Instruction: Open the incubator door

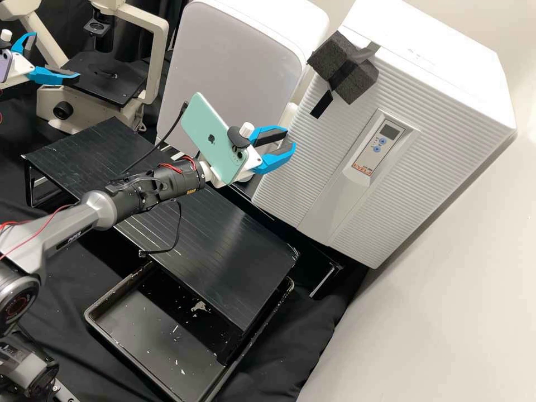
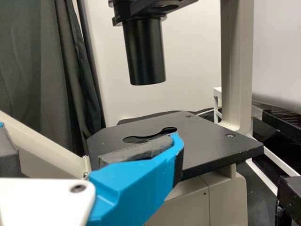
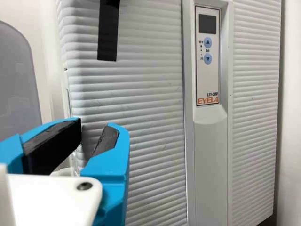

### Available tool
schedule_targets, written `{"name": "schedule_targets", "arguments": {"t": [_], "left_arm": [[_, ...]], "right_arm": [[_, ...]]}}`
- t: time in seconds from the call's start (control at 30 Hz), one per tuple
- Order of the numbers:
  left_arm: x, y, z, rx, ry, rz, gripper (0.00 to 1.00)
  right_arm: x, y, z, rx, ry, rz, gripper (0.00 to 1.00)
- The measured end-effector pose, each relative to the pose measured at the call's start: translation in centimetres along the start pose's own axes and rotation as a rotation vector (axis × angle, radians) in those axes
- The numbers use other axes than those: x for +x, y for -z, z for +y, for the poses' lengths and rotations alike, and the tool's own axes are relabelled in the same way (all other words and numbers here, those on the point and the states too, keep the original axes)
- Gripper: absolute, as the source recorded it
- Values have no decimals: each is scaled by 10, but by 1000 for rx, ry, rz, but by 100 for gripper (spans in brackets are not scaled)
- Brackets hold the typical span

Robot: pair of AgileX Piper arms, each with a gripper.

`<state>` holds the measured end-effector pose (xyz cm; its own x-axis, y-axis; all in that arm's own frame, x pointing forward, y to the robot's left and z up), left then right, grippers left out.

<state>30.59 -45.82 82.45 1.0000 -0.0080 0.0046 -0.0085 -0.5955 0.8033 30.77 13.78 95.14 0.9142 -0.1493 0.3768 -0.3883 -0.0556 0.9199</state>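
The right gripper is before the left edge of the white incubator's ribbed door, open, with nothing between its fingers. From the right wrist view, the right gripper has a gap between its tips, and the ribbed door stands behind them, closed; whether they touch it I cannot tell. Dark foam is taped at the door's upper corner, and a black strip hangs from there. Over by the microscope, the left gripper is open and empty; the left gripper has its fingers wide apart.
A microscope stands at the back left, its stage near the left fingers. A white-framed grey panel stands beside the incubator. A black slatted platform and a black tray lie below the right arm.
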Motion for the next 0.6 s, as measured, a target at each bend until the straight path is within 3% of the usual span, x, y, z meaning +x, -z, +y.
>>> {"name": "schedule_targets", "arguments": {"t": [0.07,0.2,0.3,0.4,0.43,0.6], "left_arm": [[0,0,0,0,0,0,100],[0,0,0,0,0,0,100],[0,0,0,0,0,0,100],[0,0,0,0,0,0,100],[0,0,0,0,0,0,100],[0,0,0,0,0,0,100]], "right_arm": [[-1,-6,3,7,-26,-22,0],[-8,-23,19,62,-131,-81,0],[-17,-26,30,107,-186,-80,0],[-22,-26,33,131,-202,-73,0],[-23,-25,34,130,-206,-62,100],[-26,-13,28,80,-183,13,100]]}}
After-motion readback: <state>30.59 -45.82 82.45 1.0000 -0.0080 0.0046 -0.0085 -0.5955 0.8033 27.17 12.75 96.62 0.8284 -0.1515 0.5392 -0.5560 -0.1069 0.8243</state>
